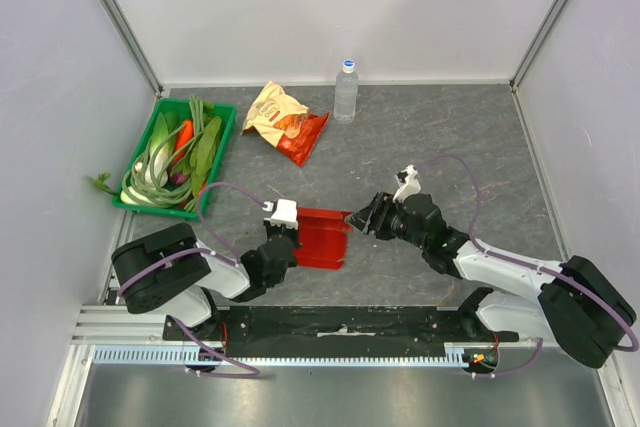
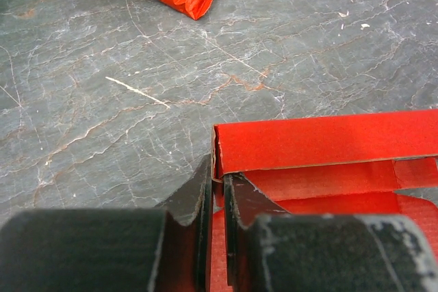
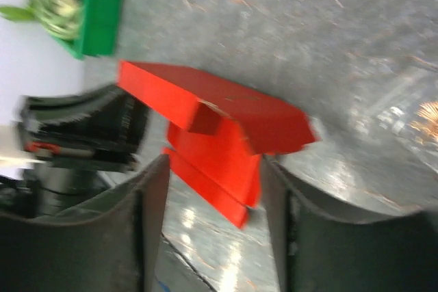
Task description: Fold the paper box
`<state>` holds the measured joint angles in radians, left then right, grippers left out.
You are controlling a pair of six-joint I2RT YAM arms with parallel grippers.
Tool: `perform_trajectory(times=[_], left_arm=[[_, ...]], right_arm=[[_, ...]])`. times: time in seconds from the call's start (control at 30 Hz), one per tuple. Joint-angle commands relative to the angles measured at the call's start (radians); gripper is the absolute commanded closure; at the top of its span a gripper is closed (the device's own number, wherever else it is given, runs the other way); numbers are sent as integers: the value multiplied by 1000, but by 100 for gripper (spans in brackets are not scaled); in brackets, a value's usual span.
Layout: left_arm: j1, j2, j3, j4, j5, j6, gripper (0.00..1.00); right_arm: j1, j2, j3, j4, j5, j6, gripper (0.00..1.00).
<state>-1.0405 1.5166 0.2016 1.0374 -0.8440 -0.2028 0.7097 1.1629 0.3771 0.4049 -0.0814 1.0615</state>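
The paper box (image 1: 322,237), bright red and partly folded, sits on the grey table between the two arms. My left gripper (image 1: 288,235) is shut on the box's left wall; in the left wrist view the two black fingers pinch the thin cardboard edge (image 2: 219,186), and the red panels (image 2: 328,141) stretch away to the right. My right gripper (image 1: 360,219) stands open at the box's right end. In the right wrist view the box's (image 3: 226,114) lower flaps hang between the spread fingers (image 3: 154,203) without being gripped.
A green tray (image 1: 222,137) of vegetables stands at the back left. An orange-and-red snack bag (image 1: 285,122) lies at the back centre, with a clear water bottle (image 1: 346,92) to its right. White walls enclose the table on three sides.
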Motion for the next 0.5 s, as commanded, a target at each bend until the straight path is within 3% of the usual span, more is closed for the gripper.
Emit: perform_trajectory(times=[0.0,0.03,0.1,0.13,0.2,0.3,0.37,0.47], left_arm=[[-6,-36,-4,1,-56,-69,98],[-6,-41,-2,-3,-58,-76,98],[-6,-45,-4,-17,-56,-83,98],[-6,-42,-2,-17,-58,-84,98],[-6,-35,1,-19,-58,-84,98],[-6,-21,10,-16,-58,-75,98],[-6,-18,10,-14,-58,-70,98],[-6,-13,10,-16,-69,-73,98]], right_arm=[[63,-11,74,-288,56,-259,45],[88,-8,88,-307,107,-261,55],[131,26,127,-337,213,-247,59],[138,47,140,-339,222,-241,73],[154,118,170,-327,249,-213,76],[184,188,218,-313,302,-210,76],[191,207,239,-339,347,-207,69],[191,234,270,-373,417,-187,65]])
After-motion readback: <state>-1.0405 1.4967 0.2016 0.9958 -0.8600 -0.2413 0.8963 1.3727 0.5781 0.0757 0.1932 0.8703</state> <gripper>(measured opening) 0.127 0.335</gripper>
